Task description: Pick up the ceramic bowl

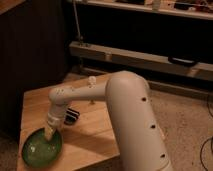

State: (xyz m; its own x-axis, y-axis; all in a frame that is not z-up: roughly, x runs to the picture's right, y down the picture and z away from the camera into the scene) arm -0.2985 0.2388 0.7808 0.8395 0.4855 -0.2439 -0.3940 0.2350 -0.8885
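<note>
The wide, shallow, glossy green ceramic bowl (42,147) sits at the near left corner of the light wooden tabletop (92,131), within easy reach from above. The white arm's gripper (49,133) points down at the bowl's far rim, probably to pinch it; whether it grips cannot be told.

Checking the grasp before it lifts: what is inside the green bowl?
Only the gripper, reaching down at the bowl's far rim. The glaze that shows is bare. The patch beneath the gripper is covered. The bowl sits on the table.
</note>
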